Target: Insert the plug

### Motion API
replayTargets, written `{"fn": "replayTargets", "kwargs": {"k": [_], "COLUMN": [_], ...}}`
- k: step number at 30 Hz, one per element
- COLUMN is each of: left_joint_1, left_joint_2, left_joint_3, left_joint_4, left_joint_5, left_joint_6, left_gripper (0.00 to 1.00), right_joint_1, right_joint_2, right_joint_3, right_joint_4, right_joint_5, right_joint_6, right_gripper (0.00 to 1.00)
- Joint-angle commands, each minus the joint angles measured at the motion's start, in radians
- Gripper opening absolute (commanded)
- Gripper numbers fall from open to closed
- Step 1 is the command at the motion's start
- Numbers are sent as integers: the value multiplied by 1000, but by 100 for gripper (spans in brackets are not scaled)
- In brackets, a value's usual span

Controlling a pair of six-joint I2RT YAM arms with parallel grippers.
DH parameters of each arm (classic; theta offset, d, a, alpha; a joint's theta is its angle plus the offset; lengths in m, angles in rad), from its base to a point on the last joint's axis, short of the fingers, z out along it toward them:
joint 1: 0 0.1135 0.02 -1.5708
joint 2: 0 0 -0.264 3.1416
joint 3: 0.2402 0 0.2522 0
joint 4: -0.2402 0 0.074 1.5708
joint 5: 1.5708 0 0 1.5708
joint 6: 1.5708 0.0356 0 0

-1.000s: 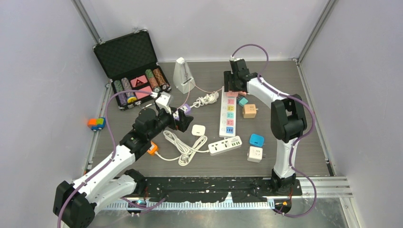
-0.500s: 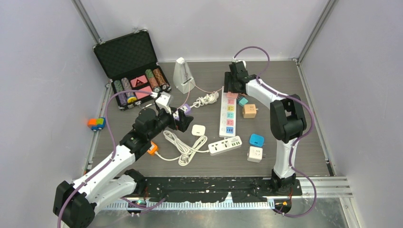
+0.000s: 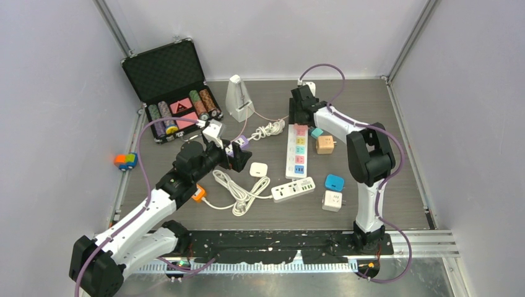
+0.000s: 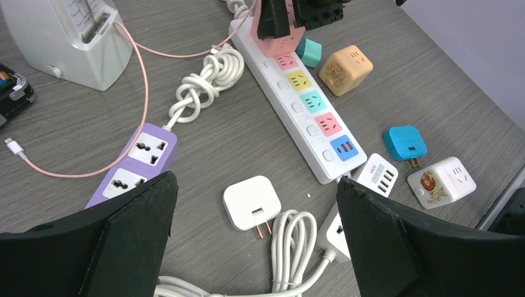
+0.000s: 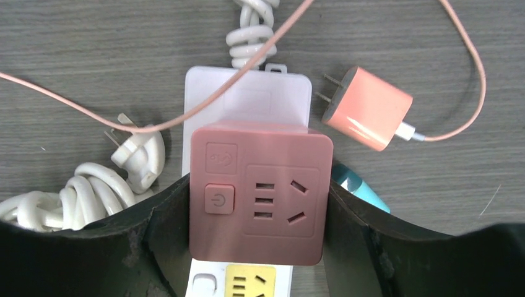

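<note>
A pink cube plug with a power button and socket face sits between the fingers of my right gripper, which is shut on its two sides. The cube is over the far end of the long white power strip, just past its yellow socket; its prongs are hidden. In the top view my right gripper is at the strip's far end. Wide open, my left gripper hangs above a flat white plug lying with its prongs sideways, not touching it.
A coral charger with its pink cable lies right of the strip's end, and a coiled white cord to its left. A purple strip, metronome, orange cube, blue plug, white cube and chip case surround it.
My right gripper has moved down a little with the pink cube in it. The left arm has not moved.
</note>
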Motion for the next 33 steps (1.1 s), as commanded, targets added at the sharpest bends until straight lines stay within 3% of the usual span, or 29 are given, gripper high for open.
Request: {"fn": "replayTargets", "kwargs": {"k": [1,6,8,11,13,16,20,24,26,29,33], "left_joint_1": [4,4,4,4,4,4,5,6,6,9,20], "left_joint_2": [-15,-19,-22,-28,-34,-45,-69,-94,-106,-127,-155], "left_joint_3": [13,12,13,12,15,16,11,6,3,2,5], "left_joint_4": [10,9,7,6,0,-18,-42,-73,-83,-136,-202], "left_joint_5": [16,17,15,8,-7,-47,-135,-176,-182,-308,-362], "left_joint_6": [-8,-10,-12,-14,-15,-23,-63,-93,-109,-179,-200], "left_gripper": [100,100,100,100,100,100,100,100,99,100,100], "right_joint_1": [7,7,7,1,-10,-31,-63,-110,-126,-134,-137], "right_joint_2": [99,108,101,67,40,-12,-143,-310,-367,-416,-417], "right_joint_3": [-80,-60,-26,57,113,169,119,-78,-172,-282,-333], "right_joint_4": [-137,-165,-185,-205,-211,-222,-214,-176,-176,-174,-161], "right_joint_5": [-30,-34,-25,-15,-38,-82,-95,-99,-110,-109,-148], "right_joint_6": [51,59,59,54,53,46,38,33,36,39,21], "right_gripper": [5,5,13,58,80,97,100,99,96,93,85]}}
